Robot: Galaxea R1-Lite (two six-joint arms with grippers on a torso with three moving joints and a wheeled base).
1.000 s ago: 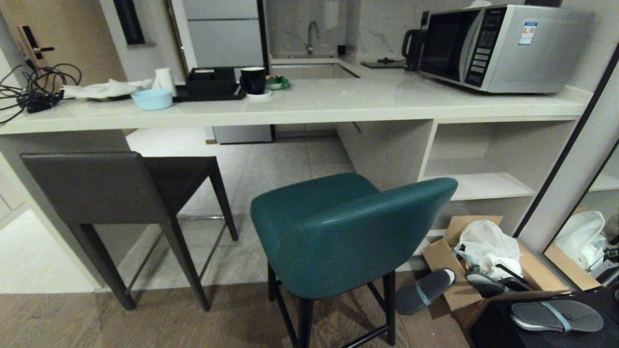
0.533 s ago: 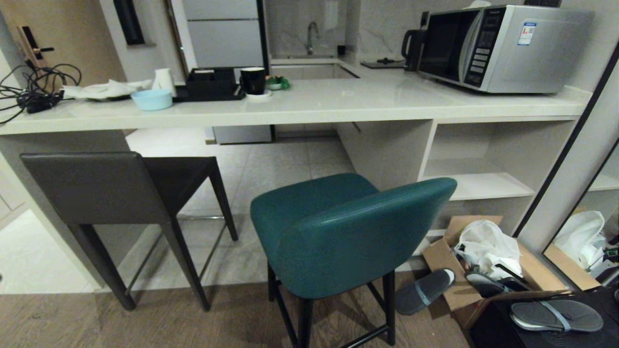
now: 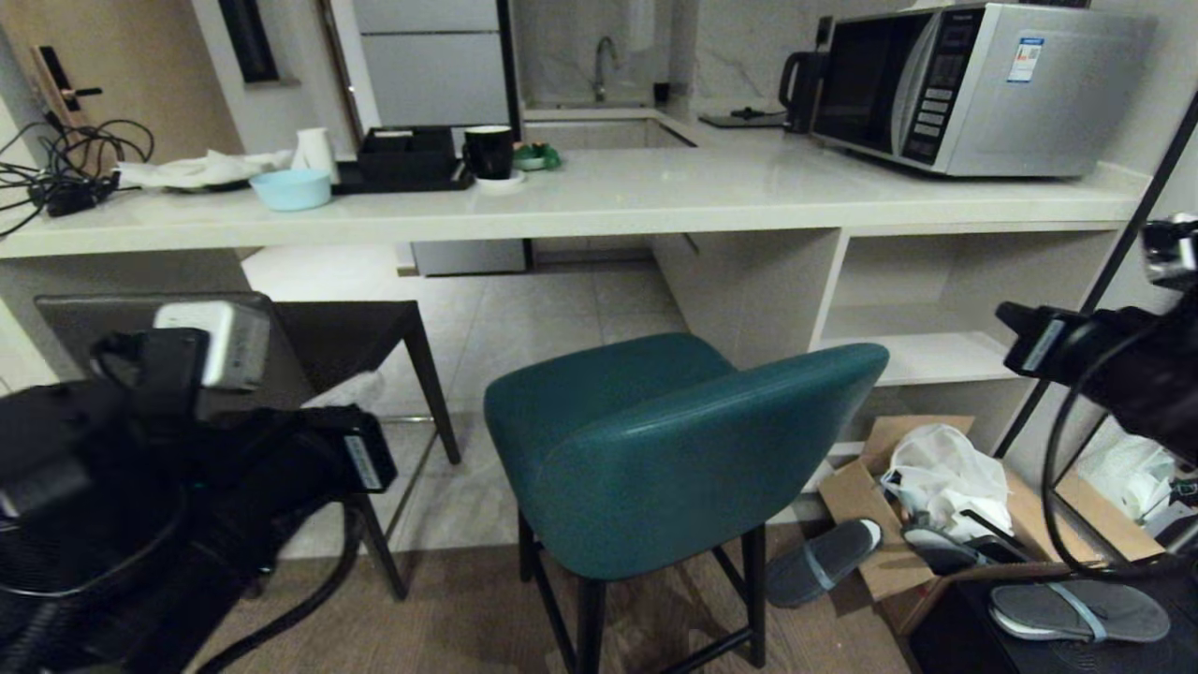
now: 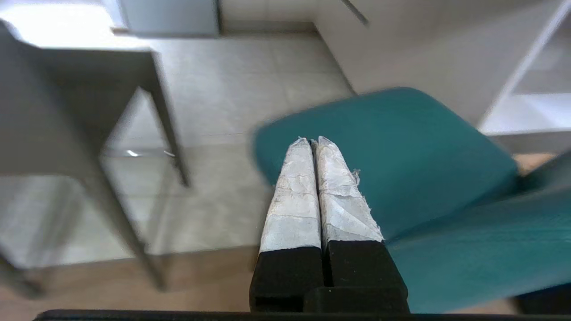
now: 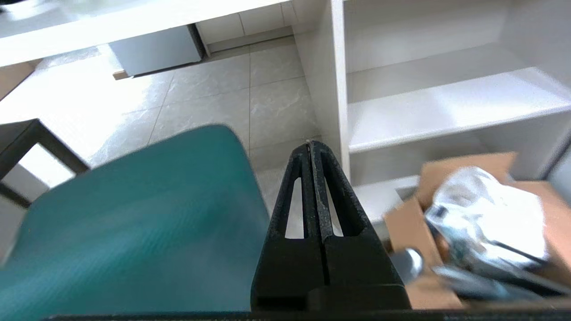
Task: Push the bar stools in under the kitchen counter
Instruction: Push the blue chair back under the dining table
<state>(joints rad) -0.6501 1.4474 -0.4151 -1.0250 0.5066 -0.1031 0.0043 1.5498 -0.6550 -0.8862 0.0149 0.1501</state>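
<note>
The teal bar stool (image 3: 674, 449) stands in the middle, its curved back towards me and its seat short of the kitchen counter (image 3: 655, 201). The dark grey bar stool (image 3: 351, 337) stands to its left, its back mostly hidden behind my left arm (image 3: 187, 449). My left gripper (image 4: 312, 140) is shut and empty, hanging in the air to the left of the teal stool (image 4: 401, 147). My right arm (image 3: 1104, 360) is raised at the right edge. My right gripper (image 5: 310, 142) is shut and empty, beside the teal stool's (image 5: 134, 214) right side, apart from it.
On the counter stand a microwave (image 3: 973, 89), a kettle (image 3: 800, 84), a black mug (image 3: 489, 152), a light blue bowl (image 3: 292, 190) and cables (image 3: 65, 178). Open white shelves (image 3: 936, 356) fill its right end. A cardboard box (image 3: 936, 487) and slippers (image 3: 824, 562) lie on the floor there.
Both arms have risen into the head view, the left at lower left, the right at the right edge. The stools have not moved.
</note>
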